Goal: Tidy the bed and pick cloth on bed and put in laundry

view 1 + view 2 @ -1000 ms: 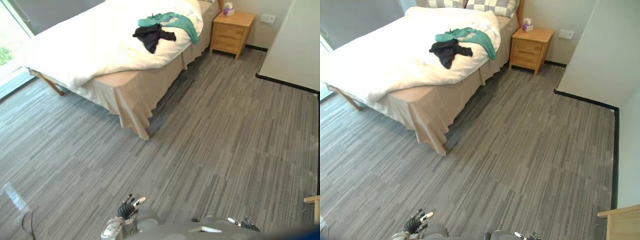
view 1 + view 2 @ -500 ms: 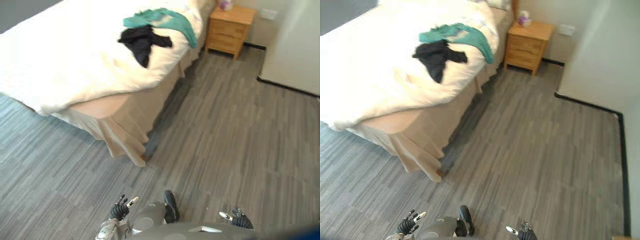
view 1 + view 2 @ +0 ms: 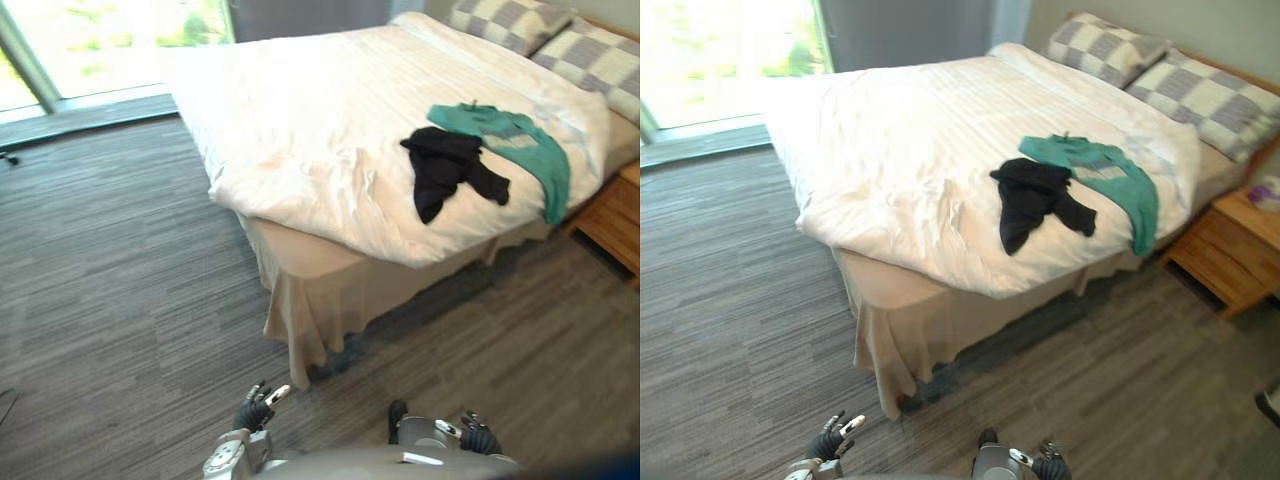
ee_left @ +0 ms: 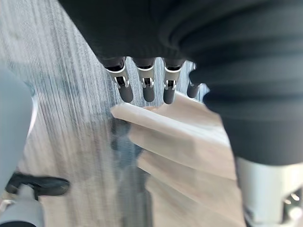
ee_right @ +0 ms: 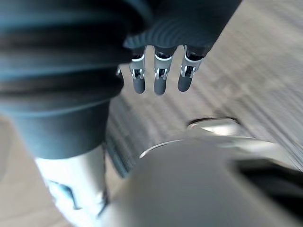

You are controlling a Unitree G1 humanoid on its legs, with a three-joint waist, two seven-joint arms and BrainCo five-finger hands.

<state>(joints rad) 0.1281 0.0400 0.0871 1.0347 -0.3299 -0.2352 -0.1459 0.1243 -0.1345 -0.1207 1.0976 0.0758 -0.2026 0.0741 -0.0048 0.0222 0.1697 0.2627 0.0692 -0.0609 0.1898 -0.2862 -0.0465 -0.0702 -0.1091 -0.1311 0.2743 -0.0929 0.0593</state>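
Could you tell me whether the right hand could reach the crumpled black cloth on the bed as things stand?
Probably not yet: the right hand hangs low above the grey floor, while the crumpled black cloth lies up on the white duvet. Nothing covers it.

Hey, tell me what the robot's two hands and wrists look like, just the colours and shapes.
The two match. The left hand has slim silver fingers with dark rounded tips. They sit in a row beside a dark ribbed cover over the back of the hand and the wrist. The left arm beyond it is silver-grey. The right hand has the same build.
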